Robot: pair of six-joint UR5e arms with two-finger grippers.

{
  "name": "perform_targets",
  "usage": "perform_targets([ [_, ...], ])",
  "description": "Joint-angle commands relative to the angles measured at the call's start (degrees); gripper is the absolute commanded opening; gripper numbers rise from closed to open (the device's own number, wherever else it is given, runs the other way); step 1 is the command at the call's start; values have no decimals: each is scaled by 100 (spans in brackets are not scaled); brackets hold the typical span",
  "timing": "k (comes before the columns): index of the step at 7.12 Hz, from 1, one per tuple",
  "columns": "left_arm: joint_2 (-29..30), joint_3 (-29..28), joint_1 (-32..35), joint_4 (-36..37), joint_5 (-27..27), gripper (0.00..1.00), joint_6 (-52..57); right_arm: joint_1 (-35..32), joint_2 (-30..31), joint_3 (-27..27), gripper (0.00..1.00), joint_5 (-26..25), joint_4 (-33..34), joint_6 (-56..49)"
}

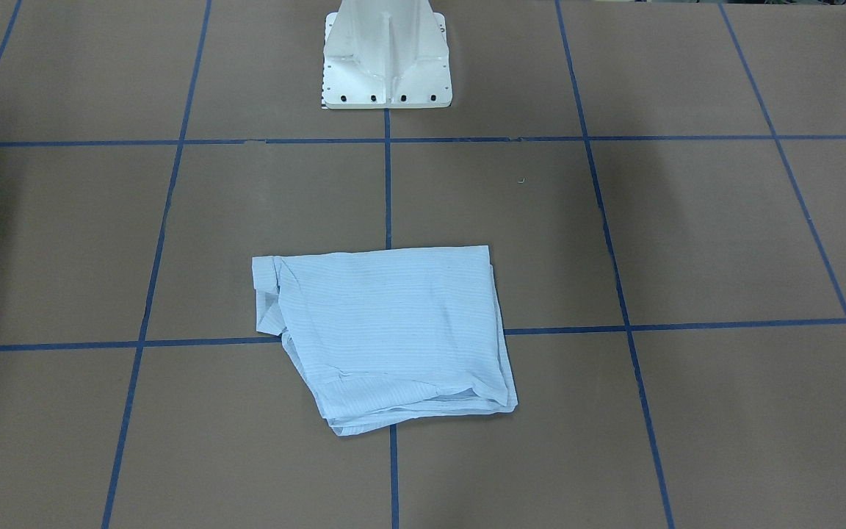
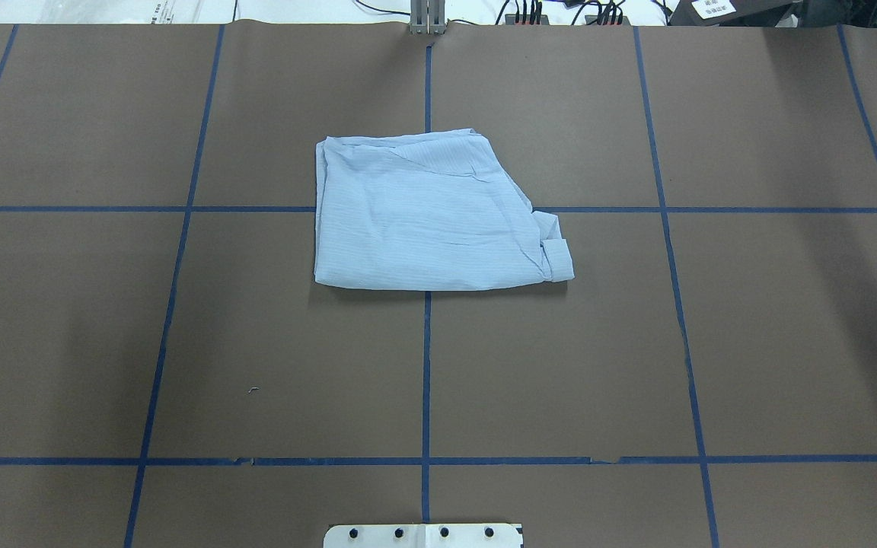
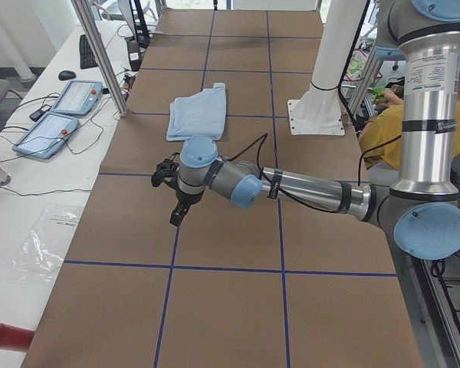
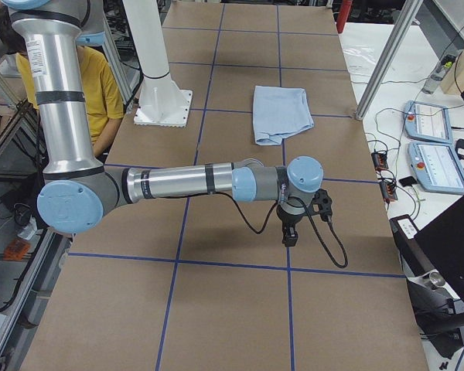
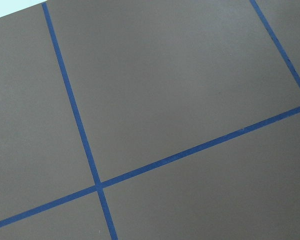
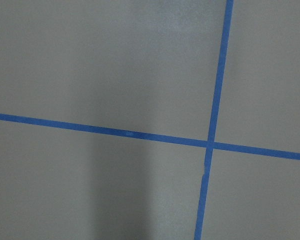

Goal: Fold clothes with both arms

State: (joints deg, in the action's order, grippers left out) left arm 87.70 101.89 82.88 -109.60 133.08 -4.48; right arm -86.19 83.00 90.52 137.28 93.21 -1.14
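The light blue striped shirt [image 1: 393, 330] lies folded into a rough rectangle in the middle of the brown table, with a cuff sticking out at one corner. It also shows in the overhead view [image 2: 431, 221] and in both side views [image 3: 198, 115] [image 4: 278, 112]. My left gripper [image 3: 176, 213] hangs over bare table far to the shirt's left. My right gripper [image 4: 288, 234] hangs over bare table far to its right. Both show only in the side views, and both are open. Both wrist views show only brown table and blue tape, but for a white corner in the left one.
The white pedestal base [image 1: 386, 59] stands at the robot's side of the table. Blue tape lines [image 2: 426, 365] grid the brown surface. Teach pendants [image 3: 65, 100] lie on the white bench beyond the far edge. A person in yellow [image 4: 100, 93] sits behind the robot.
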Motion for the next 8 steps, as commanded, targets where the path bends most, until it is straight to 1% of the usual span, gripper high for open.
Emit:
perform_targets([
  [1, 1, -11, 0, -9, -1, 100, 0, 23, -3, 1, 100, 0, -5, 0],
  [8, 10, -2, -9, 0, -28, 100, 9, 138, 6, -17, 100, 0, -145, 0],
])
